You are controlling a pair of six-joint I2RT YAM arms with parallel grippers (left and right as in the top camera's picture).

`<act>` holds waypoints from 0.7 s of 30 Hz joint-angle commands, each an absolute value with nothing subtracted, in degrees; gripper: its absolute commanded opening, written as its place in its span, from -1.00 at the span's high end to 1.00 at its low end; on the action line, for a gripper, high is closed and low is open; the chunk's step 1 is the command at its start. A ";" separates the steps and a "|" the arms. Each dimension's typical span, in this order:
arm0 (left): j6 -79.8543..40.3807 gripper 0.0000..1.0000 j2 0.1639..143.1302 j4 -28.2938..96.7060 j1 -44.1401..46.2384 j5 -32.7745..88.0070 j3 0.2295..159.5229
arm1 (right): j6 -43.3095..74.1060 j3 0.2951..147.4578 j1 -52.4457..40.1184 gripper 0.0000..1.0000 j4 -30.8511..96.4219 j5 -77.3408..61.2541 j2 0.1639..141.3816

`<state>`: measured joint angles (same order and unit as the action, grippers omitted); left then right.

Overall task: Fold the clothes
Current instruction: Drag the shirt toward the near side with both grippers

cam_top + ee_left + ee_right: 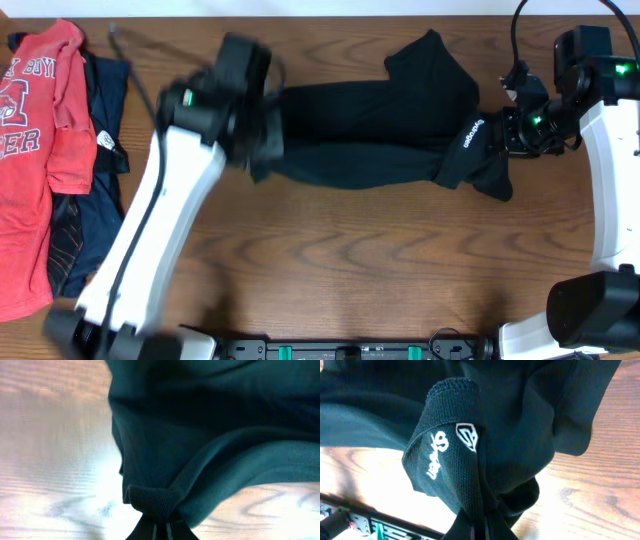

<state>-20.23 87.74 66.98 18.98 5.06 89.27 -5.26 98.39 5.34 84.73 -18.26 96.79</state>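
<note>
Table (330, 260): wooden. Black shirt (370, 130): mid-table, held at both ends, bunched lengthwise, fold unfinished. Red T-shirt (35, 170), navy garment (105, 110): left edge, not yet folded. Left gripper (160, 527): clamped on shirt's edge. Right gripper (481, 527): clamped on logo-printed sleeve.

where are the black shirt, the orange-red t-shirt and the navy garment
black shirt (370, 130): overhead view, middle of its stretched body
orange-red t-shirt (35, 200): overhead view, chest below the lettering
navy garment (108, 95): overhead view, strip showing beside the orange-red t-shirt
</note>
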 commanded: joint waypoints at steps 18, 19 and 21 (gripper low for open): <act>-25.93 0.88 76.71 55.53 18.74 9.15 57.56 | -2.83 73.01 4.49 0.97 76.40 -19.90 91.00; -26.06 0.88 76.71 54.46 18.74 9.98 55.92 | -2.79 71.77 4.49 0.97 76.25 -19.90 90.98; -26.20 0.88 76.71 52.42 18.74 11.00 52.64 | -2.33 69.06 4.49 0.98 75.66 -19.79 90.98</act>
